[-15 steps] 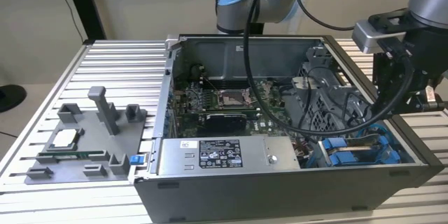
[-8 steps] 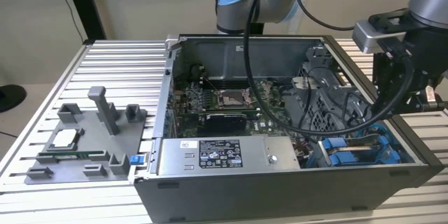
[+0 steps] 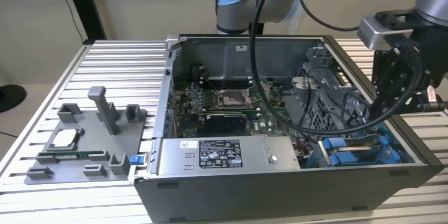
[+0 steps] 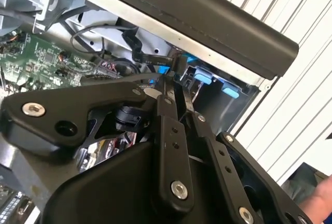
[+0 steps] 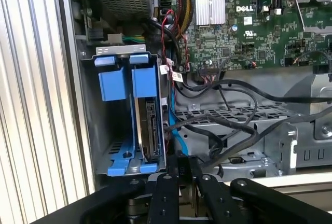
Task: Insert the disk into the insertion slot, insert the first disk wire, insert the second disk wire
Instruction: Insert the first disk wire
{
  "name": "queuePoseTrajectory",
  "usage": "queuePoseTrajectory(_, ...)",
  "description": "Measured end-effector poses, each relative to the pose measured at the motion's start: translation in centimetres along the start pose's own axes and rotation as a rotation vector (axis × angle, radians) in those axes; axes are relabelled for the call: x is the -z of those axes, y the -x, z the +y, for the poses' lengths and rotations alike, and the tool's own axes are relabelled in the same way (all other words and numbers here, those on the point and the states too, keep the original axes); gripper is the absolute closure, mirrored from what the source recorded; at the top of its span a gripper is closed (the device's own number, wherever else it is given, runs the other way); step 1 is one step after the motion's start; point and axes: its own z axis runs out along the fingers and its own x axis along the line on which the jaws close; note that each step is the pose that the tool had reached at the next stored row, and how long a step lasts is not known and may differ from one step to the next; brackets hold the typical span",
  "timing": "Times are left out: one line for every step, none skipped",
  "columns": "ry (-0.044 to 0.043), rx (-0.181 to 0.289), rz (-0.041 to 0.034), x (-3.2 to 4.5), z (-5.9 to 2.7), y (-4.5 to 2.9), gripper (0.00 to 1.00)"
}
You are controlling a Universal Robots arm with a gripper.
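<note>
Blue frame [image 5: 144, 81] and all, the disk [image 5: 151, 130] was already seated in the insertion slot [image 5: 89, 110] down in the corner of the computer case [image 3: 280, 187]. It stood on edge, with its long axis running down into the bay. That meant its connector end faced pretty much straight out at the gripper [image 5: 182, 166] in the first wrist view. The gripper hung just beside that end, offset a touch toward the side where the black wires [image 5: 218, 125] looped over the perforated metal.

The fingertips looked drawn together in both wrist views, with basically no gap between them. Honestly couldn't tell if they were pinching anything. In the second wrist view a black plug [image 4: 154, 58] on a wire sat right at the tips, touching or very nearly. One of the black wires also ran up close to the disk's connector edge.

Going by that, I'd say the disk step was done and the wire part was in hand. The whole thing hinged on lining up with that outward-facing connector end.
</note>
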Motion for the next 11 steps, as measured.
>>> queuePoseTrajectory(0.0071, 0.0, 0.0007, -0.02, -0.19, 0.02, 1.0)
queuePoseTrajectory(0.0143, 0.0, 0.0015, -0.03, -0.4, 0.03, 1.0)
queuePoseTrajectory(0.0213, 0.0, 0.0022, -0.05, -0.61, 0.05, 1.0)
queuePoseTrajectory(0.0269, 0.0, 0.0027, -0.06, -0.84, 0.07, 1.0)
queuePoseTrajectory(0.0323, 0.0, 0.0032, -0.09, -1.08, 0.09, 1.0)
queuePoseTrajectory(0.0385, -0.001, 0.0038, -0.11, -1.3, 0.1, 1.0)
queuePoseTrajectory(0.0474, -0.001, 0.0047, -0.14, -1.45, 0.12, 1.0)
queuePoseTrajectory(0.0598, -0.001, 0.0058, -0.17, -1.54, 0.13, 1.0)
queuePoseTrajectory(0.0728, -0.001, 0.0072, -0.19, -1.6, 0.13, 1.0)
queuePoseTrajectory(0.0847, -0.001, 0.0085, -0.22, -1.66, 0.13, 1.0)
queuePoseTrajectory(0.093, -0.001, 0.0091, -0.28, -1.67, 0.12, 1.0)
